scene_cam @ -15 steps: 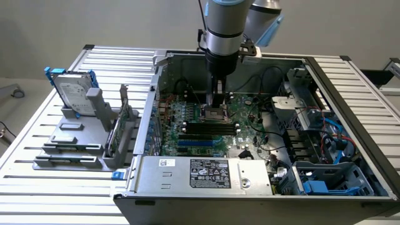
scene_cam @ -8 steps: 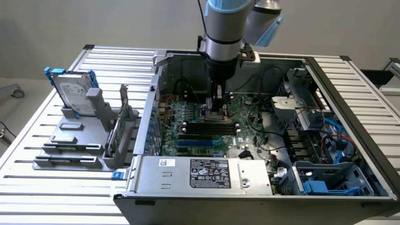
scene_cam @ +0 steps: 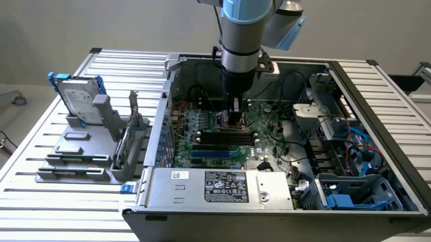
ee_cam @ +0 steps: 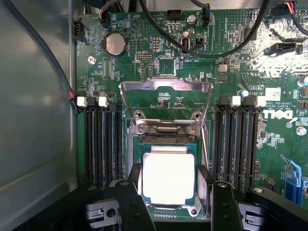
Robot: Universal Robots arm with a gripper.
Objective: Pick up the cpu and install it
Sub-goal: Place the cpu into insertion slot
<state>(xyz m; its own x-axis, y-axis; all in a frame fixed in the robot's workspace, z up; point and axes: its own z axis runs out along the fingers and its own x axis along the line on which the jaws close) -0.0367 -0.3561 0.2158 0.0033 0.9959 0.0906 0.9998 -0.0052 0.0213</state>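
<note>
The cpu (ee_cam: 168, 166), a small square chip with a bright silver top and green edge, lies flat in the motherboard socket (ee_cam: 168, 140). The metal load plate (ee_cam: 166, 91) stands hinged open beyond it. My gripper (ee_cam: 171, 185) straddles the chip. Its two black fingers (ee_cam: 131, 202) sit on opposite sides of the chip, open and not shut on it. In the exterior view the gripper (scene_cam: 234, 118) reaches straight down into the open computer case (scene_cam: 222, 189), low over the green motherboard (scene_cam: 209, 126).
Black memory slots (ee_cam: 102, 144) flank the socket on both sides, and black cables (ee_cam: 192, 45) cross the board beyond it. Outside the case, a silver hard drive with blue brackets (scene_cam: 77, 98) stands in a grey rack (scene_cam: 74, 161) on the slatted table at the exterior view's left.
</note>
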